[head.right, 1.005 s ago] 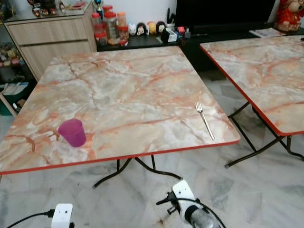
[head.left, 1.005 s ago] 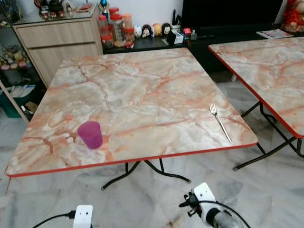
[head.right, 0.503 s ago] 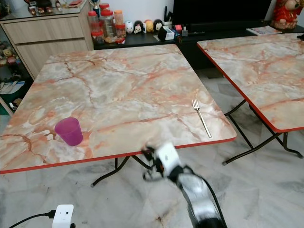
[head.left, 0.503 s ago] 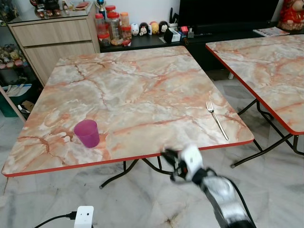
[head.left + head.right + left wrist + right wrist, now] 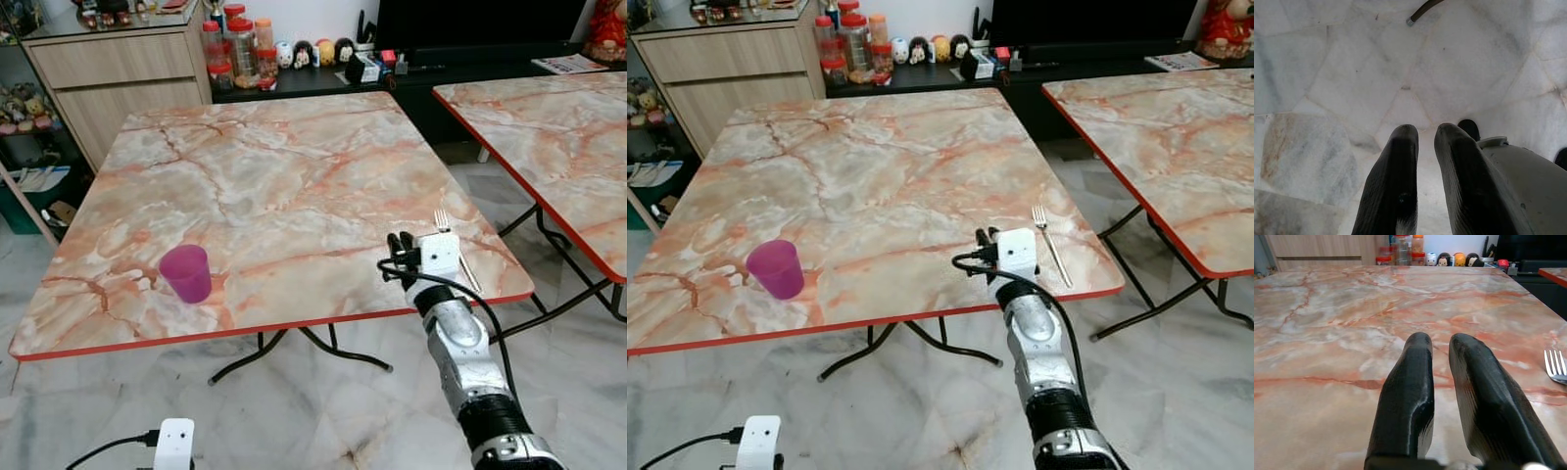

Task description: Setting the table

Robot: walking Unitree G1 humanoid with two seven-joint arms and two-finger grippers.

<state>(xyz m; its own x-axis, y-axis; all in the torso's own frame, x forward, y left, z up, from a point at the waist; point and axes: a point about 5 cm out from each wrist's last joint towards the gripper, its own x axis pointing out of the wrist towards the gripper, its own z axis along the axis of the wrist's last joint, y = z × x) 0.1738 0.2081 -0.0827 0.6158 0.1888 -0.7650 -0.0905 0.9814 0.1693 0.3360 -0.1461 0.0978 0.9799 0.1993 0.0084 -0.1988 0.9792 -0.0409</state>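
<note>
A silver fork (image 5: 1053, 259) lies near the front right edge of the marble-patterned table (image 5: 294, 176), tines pointing away from me. My right gripper (image 5: 985, 240) hovers low over the tabletop just left of the fork, fingers close together with nothing between them. In the right wrist view the fork's tines (image 5: 1556, 367) lie beside the right gripper (image 5: 1441, 340). A purple plastic cup (image 5: 186, 273) stands upright near the front left edge. My left gripper (image 5: 1422, 134) hangs idle over the floor, holding nothing.
A second marble table (image 5: 549, 127) stands to the right across a narrow gap. Behind are a wooden cabinet (image 5: 118, 78), several jars (image 5: 235, 54) and a black TV console (image 5: 470, 59). Folding metal legs (image 5: 323, 348) stand under the table on the marble floor.
My right arm has risen from below the table's front edge and now reaches over the tabletop beside the fork. Cup and fork have not moved.
</note>
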